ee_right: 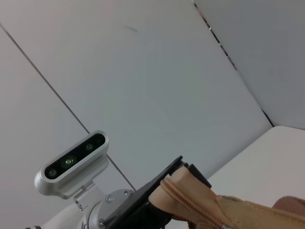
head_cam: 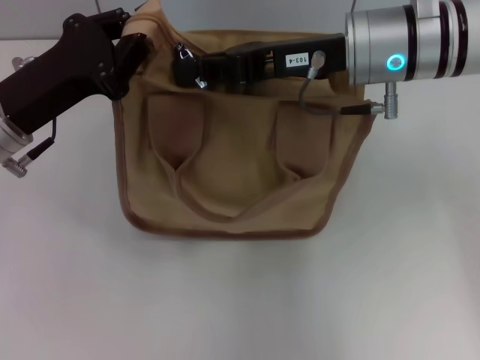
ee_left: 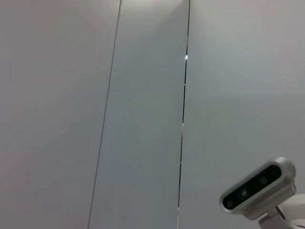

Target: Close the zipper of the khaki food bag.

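The khaki food bag (head_cam: 232, 172) is held with its top edge raised off the white table, with its handles (head_cam: 225, 206) towards me. My left gripper (head_cam: 133, 46) is shut on the bag's top left corner. In the right wrist view its black fingers (ee_right: 143, 205) clamp that tan corner (ee_right: 183, 183), with the zipper (ee_right: 195, 207) track running from it. My right gripper (head_cam: 189, 69) reaches in from the right along the bag's top edge. It is closing on the silver pull tab (head_cam: 199, 82) near the left end. The left wrist view shows only wall and the right arm's wrist camera.
White table (head_cam: 240, 300) lies all around the bag. A grey panelled wall (ee_left: 143, 95) stands behind. The right arm's wrist camera (ee_left: 257, 191) shows in the left wrist view, and the left arm's wrist camera (ee_right: 74, 163) in the right wrist view.
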